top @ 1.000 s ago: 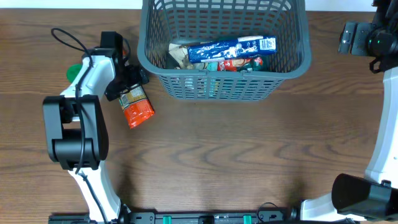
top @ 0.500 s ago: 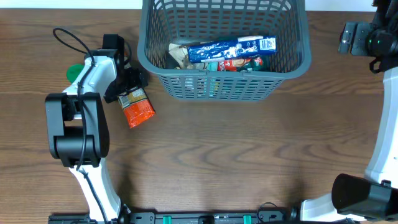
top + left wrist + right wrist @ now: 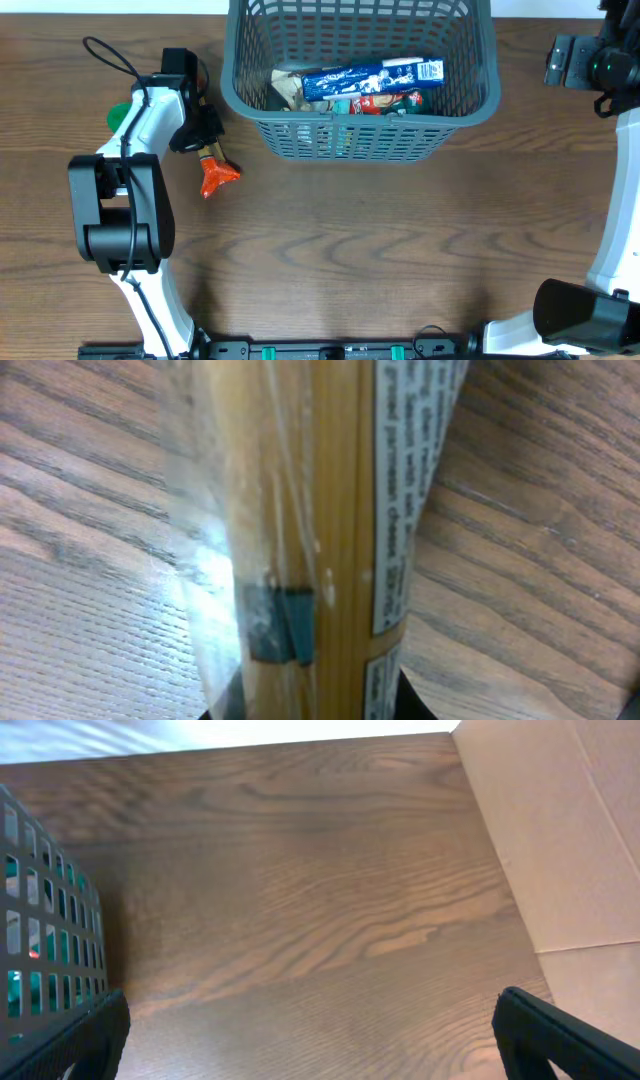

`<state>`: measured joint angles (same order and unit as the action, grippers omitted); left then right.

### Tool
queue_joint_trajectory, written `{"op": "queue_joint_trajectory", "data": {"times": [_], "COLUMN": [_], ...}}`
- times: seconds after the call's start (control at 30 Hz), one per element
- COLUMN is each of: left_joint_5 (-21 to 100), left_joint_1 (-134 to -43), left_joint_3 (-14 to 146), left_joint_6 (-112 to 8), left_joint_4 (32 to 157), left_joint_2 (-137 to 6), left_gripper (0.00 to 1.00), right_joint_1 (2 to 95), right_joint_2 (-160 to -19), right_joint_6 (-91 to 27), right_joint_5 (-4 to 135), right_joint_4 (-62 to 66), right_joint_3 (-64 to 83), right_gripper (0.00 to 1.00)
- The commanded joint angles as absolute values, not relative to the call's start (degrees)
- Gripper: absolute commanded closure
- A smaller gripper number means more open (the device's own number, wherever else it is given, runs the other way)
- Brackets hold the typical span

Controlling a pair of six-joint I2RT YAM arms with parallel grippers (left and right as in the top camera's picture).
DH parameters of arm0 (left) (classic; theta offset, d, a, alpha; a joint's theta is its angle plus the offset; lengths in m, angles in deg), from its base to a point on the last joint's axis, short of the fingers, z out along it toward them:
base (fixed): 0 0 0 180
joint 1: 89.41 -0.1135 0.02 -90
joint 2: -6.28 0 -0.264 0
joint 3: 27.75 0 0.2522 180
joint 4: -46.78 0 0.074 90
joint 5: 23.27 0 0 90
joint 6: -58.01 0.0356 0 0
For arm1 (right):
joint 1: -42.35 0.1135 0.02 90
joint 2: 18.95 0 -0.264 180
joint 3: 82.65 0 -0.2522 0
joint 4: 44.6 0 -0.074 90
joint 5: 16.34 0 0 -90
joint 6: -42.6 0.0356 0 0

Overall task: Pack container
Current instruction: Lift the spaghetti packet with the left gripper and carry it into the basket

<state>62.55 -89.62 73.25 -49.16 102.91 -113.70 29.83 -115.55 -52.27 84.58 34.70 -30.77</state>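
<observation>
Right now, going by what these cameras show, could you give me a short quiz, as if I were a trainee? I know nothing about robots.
1. Which one holds the orange packet: the left end effector or the right end effector?
2. True or false: the container holds nothing.
3. Fill in: the long packet lying on top in the container is mostly ___ in colour.

Key: 1 left; 2 false; 3 blue.
</observation>
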Motion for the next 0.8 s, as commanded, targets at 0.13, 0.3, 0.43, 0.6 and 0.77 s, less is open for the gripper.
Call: {"op": "queue_joint_trajectory", "data": {"times": [0.13, 0.3, 0.43, 0.6, 0.77], "left_joint_5": [62.72, 63.42, 67.55, 70.68, 69.39], "left_joint_1": [-89.59, -89.59, -89.59, -89.59, -89.59], "left_joint_3": [72.79, 74.41, 75.48, 77.25, 80.57], "left_joint_6": [-46.56, -45.09, -45.07, -41.05, -36.13], "left_joint_4": [103.5, 103.44, 103.11, 102.43, 102.26], "left_joint_2": [-112.8, -105.94, -97.83, -87.51, -80.39], "left_gripper": [0.94, 0.94, 0.94, 0.94, 0.94], "right_joint_1": [29.68, 29.68, 29.68, 29.68, 29.68], "right_joint_2": [-115.07, -115.07, -115.07, -115.07, -115.07], "right_joint_6": [-52.81, -52.81, -52.81, -52.79, -52.81], "right_joint_5": [84.58, 84.58, 84.58, 84.58, 84.56], "right_joint_4": [34.77, 34.75, 34.75, 34.75, 34.75], "right_joint_3": [-31.43, -31.43, -31.43, -31.43, -31.43], "right_gripper": [0.01, 0.01, 0.01, 0.01, 0.01]}}
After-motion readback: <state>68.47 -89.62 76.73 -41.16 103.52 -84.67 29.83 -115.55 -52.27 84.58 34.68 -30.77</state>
